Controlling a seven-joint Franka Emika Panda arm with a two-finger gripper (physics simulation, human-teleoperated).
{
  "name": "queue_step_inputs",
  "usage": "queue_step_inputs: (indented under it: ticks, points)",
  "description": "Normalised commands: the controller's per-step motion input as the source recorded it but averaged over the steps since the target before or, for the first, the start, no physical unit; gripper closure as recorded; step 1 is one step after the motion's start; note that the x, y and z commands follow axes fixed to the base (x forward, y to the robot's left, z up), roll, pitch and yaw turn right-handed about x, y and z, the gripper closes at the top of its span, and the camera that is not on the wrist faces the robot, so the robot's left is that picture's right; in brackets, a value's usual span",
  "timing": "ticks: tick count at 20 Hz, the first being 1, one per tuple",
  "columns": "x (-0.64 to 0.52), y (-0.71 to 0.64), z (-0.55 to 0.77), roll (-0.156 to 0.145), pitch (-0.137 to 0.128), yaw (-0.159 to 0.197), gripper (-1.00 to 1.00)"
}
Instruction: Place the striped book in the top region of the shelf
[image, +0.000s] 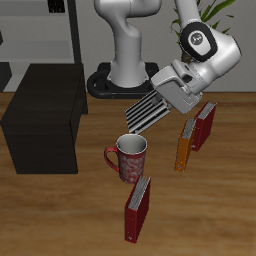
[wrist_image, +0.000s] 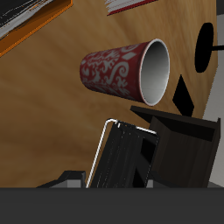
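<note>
The striped book (image: 147, 112) is held clamped in the jaws of the gripper (image: 168, 97), lifted clear above the mug (image: 129, 158). Carriage across to the shelf (image: 45, 118) top is advised, kept level and clear of its edge.

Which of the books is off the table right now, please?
The striped book, held in the pincer above the mug. The orange book and both dark red books stand on the table.
</note>
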Motion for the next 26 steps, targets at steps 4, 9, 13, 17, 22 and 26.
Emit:
queue_step_inputs:
  ticks: [4, 9, 13, 17, 22, 26]
  points:
    - [0.04, -0.12, -0.04, -0.074, 0.018, 0.008, 1.00]
    - [0.02, -0.01, -0.05, -0.034, 0.023, 0.011, 1.00]
    - [0.01, 0.01, 0.01, -0.026, 0.011, -0.002, 1.00]
    - [-0.03, 0.02, -0.10, -0.002, 0.030, 0.002, 1.00]
    - [-0.05, -0.09, -0.02, -0.026, 0.051, -0.035, 1.00]
    - [-0.01, -0.12, 0.14, -0.045, -0.001, -0.026, 1.00]
